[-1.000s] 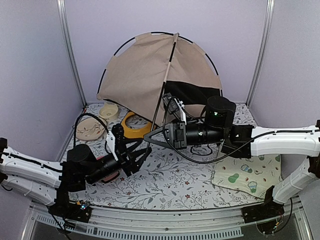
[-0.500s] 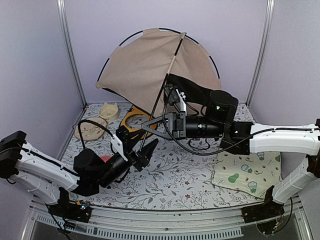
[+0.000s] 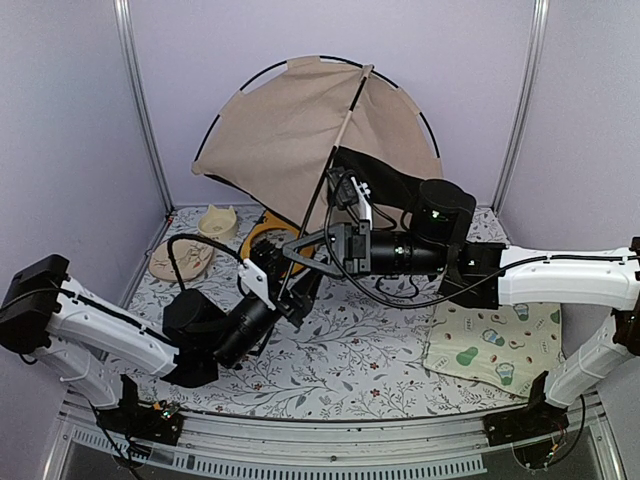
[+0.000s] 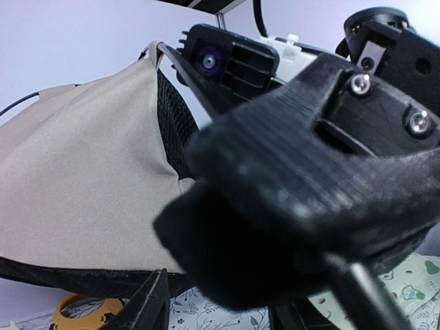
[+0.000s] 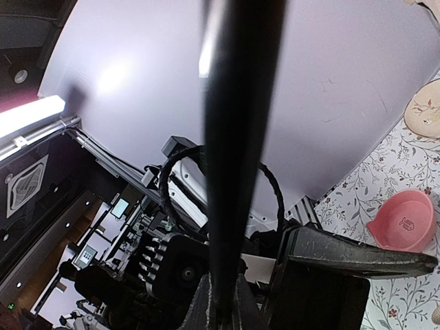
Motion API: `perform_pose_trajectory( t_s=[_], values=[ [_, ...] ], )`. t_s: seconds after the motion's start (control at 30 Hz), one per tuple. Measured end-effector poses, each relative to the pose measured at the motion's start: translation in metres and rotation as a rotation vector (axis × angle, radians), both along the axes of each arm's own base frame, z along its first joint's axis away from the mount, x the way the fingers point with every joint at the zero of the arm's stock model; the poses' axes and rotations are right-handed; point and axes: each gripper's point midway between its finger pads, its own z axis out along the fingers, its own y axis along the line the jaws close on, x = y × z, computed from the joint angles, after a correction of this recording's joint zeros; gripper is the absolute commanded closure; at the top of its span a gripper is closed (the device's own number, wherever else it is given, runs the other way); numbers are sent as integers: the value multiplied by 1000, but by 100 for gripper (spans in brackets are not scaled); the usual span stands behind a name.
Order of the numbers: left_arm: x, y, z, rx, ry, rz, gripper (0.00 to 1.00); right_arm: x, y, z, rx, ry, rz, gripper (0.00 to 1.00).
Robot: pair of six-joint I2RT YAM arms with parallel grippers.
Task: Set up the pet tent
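The right end effector (image 3: 300,254) is clenched on a thin pole (image 3: 343,130) of the pet tent (image 3: 285,130); in the right wrist view that pole runs up the centre of the picture from between the fingers. The left end effector (image 3: 295,290) sits just below and beside the right one, at the lower end of the same pole, and it is about half open, though whether it is closing cannot be told. In the left wrist view the body of the right end effector fills most of the picture and hides the middle of the pole. Both end effectors meet over the middle of the bench (image 3: 350,370), which carries a floral cover. Just behind them lies a yellow double-bowl feeder (image 3: 262,238), partly hidden by the arms. A beige bowl (image 3: 218,222) stands near the back left corner, and a round tan dish (image 3: 180,262) lies at the left edge with a black cable looped over it. A cream mat (image 3: 495,345) with green prints lies at the right edge, under the right arm. A pink bowl (image 5: 402,221) shows only in the right wrist view. The pet tent is held up over the bench in front of the rear wall, as a tan half-dome. Thin black arcs edge its curved top. A black mesh panel (image 3: 375,178) hangs on its right half, and its left lower corner is clear of the bench.
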Motion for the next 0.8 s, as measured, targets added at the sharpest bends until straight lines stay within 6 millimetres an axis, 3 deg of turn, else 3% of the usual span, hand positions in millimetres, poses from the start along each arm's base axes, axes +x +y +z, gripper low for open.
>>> perform_pose_trajectory(
  t_s=[0.53, 0.8],
  values=[
    [24, -5, 2, -1, 17, 25, 67, 6, -1, 0, 1, 5, -22, 100],
    [31, -12, 0, -8, 44, 7, 82, 13, -3, 0, 1, 6, -46, 100]
  ],
)
